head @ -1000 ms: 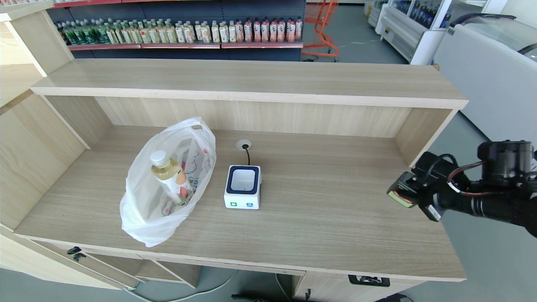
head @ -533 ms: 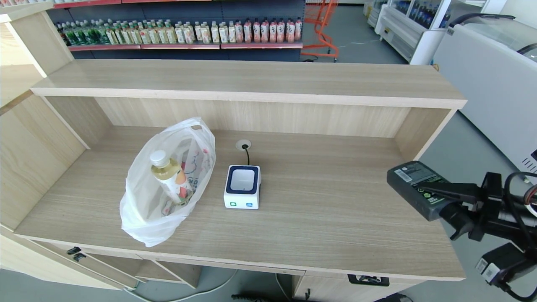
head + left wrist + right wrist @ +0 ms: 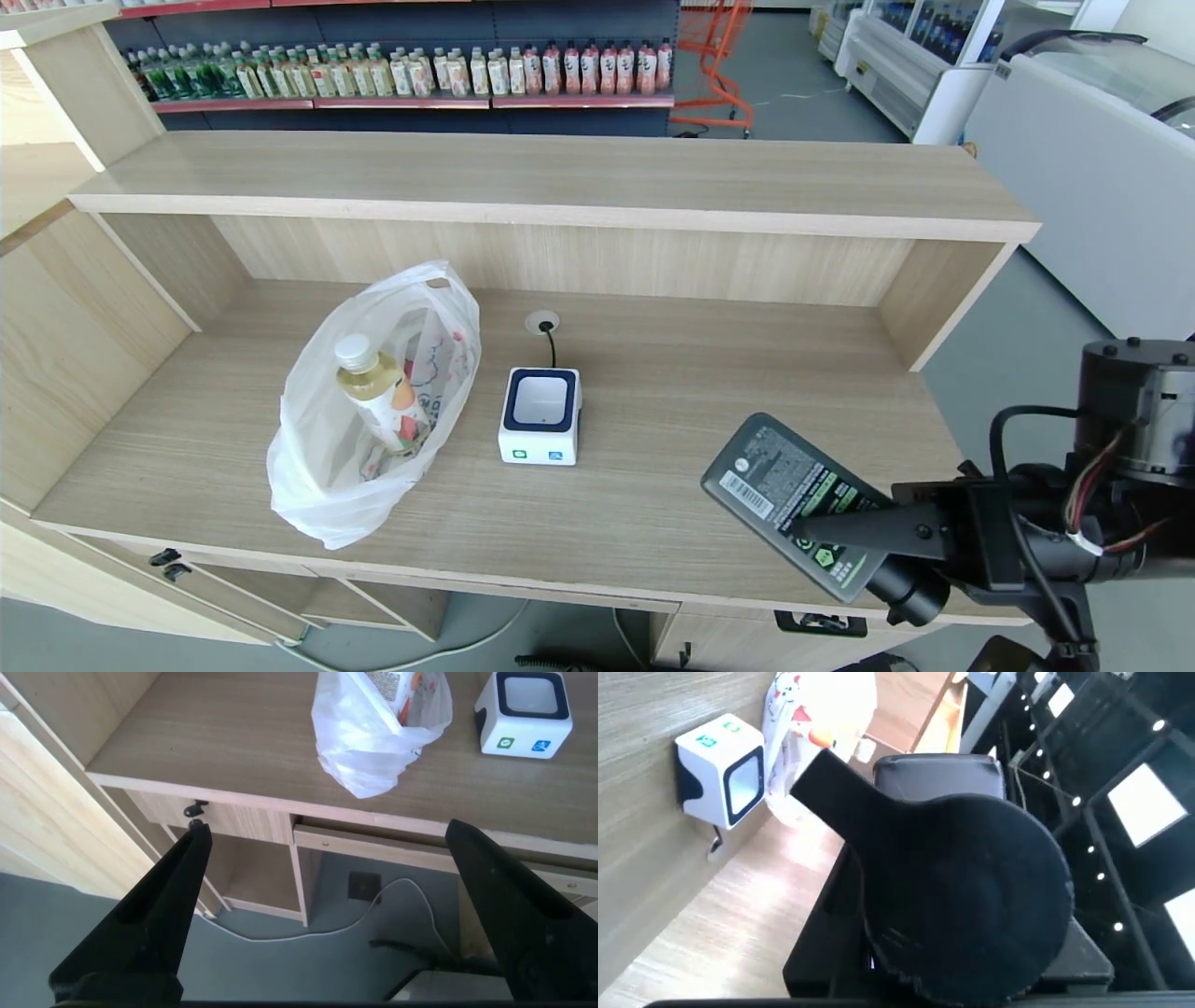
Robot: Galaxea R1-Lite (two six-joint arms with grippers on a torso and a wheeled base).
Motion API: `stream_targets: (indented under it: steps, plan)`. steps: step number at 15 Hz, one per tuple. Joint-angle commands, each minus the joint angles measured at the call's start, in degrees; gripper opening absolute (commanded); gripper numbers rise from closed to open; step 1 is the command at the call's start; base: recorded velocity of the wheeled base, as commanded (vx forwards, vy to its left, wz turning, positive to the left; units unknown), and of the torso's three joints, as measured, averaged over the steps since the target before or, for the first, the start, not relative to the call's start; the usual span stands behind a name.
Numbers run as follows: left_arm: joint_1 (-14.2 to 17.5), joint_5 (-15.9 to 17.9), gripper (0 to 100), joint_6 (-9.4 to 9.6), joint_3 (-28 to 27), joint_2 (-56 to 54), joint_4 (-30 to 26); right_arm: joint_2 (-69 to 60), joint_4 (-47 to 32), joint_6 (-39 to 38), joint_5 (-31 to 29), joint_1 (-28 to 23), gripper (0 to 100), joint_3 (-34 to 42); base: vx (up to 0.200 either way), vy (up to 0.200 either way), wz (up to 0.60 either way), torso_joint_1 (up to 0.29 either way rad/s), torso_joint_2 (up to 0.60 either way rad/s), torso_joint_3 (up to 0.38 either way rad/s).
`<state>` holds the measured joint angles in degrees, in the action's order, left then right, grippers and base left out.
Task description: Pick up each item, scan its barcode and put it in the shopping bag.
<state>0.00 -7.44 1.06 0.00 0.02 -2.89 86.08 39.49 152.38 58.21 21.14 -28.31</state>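
Observation:
My right gripper (image 3: 840, 539) is shut on a flat dark grey package (image 3: 782, 493), held over the counter's front right part with its barcode label facing up. In the right wrist view the package (image 3: 941, 773) lies behind its own black pump head. The white scanner (image 3: 541, 415) with its dark window stands mid-counter, to the left of the package. A white plastic shopping bag (image 3: 322, 457) lies further left with a bottle (image 3: 378, 392) inside. My left gripper (image 3: 327, 840) hangs open off the counter's front edge, apart from the bag (image 3: 378, 728) and the scanner (image 3: 523, 709).
The wooden counter (image 3: 709, 392) has a raised back shelf (image 3: 560, 177) and side walls. A cable port (image 3: 542, 323) sits behind the scanner. Drawers and an open cubby (image 3: 262, 868) lie under the front edge. White freezers (image 3: 1083, 140) stand to the right.
My right arm has swung the package left and up from beside the counter's right end to over its front right part, and its label has turned up.

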Motion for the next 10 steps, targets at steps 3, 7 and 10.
stream_targets:
  steps: [3, 7, 10]
  plan:
    - [0.0, 0.0, 100, -0.01, 0.0, 0.1, 0.0, -0.3, 0.1, 3.6, 3.2, 1.5, 0, 0.3, 0.000, 0.000, 0.00, 0.000, 0.00, 0.000]
    - [0.0, 0.0, 100, -0.01, 0.0, 0.0, 0.0, -0.6, 0.1, 5.9, 4.6, 2.2, 0, 0.3, 0.000, 0.000, 0.00, 0.000, 0.00, 0.000]
    - [0.0, 0.0, 100, -0.01, 0.0, 0.0, 0.0, -0.6, 0.1, 6.4, 4.6, 2.5, 0, 0.3, 0.000, 0.000, 0.00, 0.000, 0.00, 0.000]
